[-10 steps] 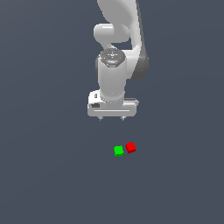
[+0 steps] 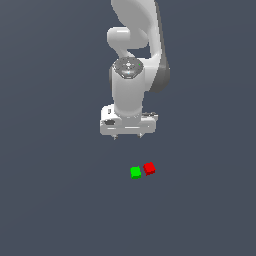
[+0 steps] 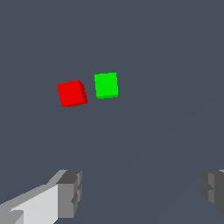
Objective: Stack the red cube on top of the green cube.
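The red cube (image 2: 149,168) (image 3: 71,93) rests on the dark floor, just to the exterior view's right of the green cube (image 2: 135,172) (image 3: 106,85). A narrow gap separates the two. My gripper (image 2: 128,137) (image 3: 140,192) hangs well above the floor, away from both cubes, pointing down. It is open, with nothing between its widely spread fingers (image 3: 69,192). Neither cube is touched.
A plain dark grey floor (image 2: 50,200) extends in every direction. The white arm (image 2: 132,75) rises above the gripper in the exterior view.
The arm and gripper appear to have shifted slightly; the cubes have stayed where they were.
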Motion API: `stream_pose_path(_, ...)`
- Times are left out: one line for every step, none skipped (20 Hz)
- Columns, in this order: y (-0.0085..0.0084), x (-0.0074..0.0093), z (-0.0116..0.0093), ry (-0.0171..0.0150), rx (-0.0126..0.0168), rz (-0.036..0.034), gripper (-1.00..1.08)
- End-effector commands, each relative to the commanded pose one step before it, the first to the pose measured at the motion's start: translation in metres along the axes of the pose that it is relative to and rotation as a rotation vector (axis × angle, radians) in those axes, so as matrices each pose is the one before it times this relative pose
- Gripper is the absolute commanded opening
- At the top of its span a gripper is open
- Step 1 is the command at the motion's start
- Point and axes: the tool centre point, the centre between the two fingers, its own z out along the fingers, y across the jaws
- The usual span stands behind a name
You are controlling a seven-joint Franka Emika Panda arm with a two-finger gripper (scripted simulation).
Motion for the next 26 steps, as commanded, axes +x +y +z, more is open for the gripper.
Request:
stream_pose_path(0.00016,0.00214,0.00174,0.00004,0.00004,-0.02778,1.0)
stream_pose_path(0.00007,0.00113,0.00085,0.00011,0.00002,-0.01437,1.0)
stream_pose_path(0.00008,0.00124,0.00094,0.00012,0.00002,-0.01578,1.0)
stream_pose_path(0.00008,0.00135,0.00102,0.00013,0.00002,-0.01722,1.0)
stream_pose_path(0.00008,0.00147,0.00111,0.00015,0.00002,-0.01868,1.0)
stream_pose_path(0.00009,0.00159,0.00119,0.00016,0.00002,-0.02014,1.0)
stream_pose_path(0.00009,0.0017,0.00128,0.00017,0.00003,-0.02163,1.0)
stream_pose_path(0.0001,0.00182,0.00137,0.00018,0.00003,-0.02314,1.0)
stream_pose_path(0.0001,0.00195,0.00146,0.0002,0.00003,-0.02467,1.0)
stream_pose_path(0.00011,0.00207,0.00155,0.00021,0.00003,-0.02622,1.0)
stream_pose_path(0.00011,0.00219,0.00164,0.00023,0.00003,-0.02769,1.0)
stream_pose_path(0.00011,0.00223,0.00167,0.00023,0.00002,-0.02826,1.0)
stream_pose_path(0.00011,0.00225,0.00168,0.00023,0.00002,-0.02842,1.0)
stream_pose_path(0.00011,0.00226,0.00169,0.00024,0.00002,-0.02859,1.0)
stream_pose_path(0.0001,0.00228,0.00169,0.00024,0.00002,-0.02876,1.0)
stream_pose_path(0.00011,0.00229,0.0017,0.00024,0.00001,-0.02892,1.0)
stream_pose_path(0.0001,0.00231,0.00171,0.00024,0.00001,-0.02908,1.0)
stream_pose_path(0.0001,0.00232,0.00172,0.00025,0.00001,-0.02924,1.0)
stream_pose_path(0.0001,0.00234,0.00173,0.00025,0.0,-0.02939,1.0)
stream_pose_path(0.0001,0.00235,0.00174,0.00025,0.0,-0.02955,1.0)
stream_pose_path(0.0001,0.00236,0.00174,0.00025,-0.00001,-0.0297,1.0)
stream_pose_path(0.0001,0.00238,0.00175,0.00025,-0.00001,-0.02985,1.0)
stream_pose_path(0.0001,0.00239,0.00176,0.00025,-0.00001,-0.02999,1.0)
stream_pose_path(0.00009,0.00241,0.00177,0.00025,-0.00002,-0.03014,1.0)
stream_pose_path(0.00009,0.00242,0.00177,0.00025,-0.00002,-0.03028,1.0)
stream_pose_path(0.00009,0.00243,0.00178,0.00025,-0.00003,-0.03041,1.0)
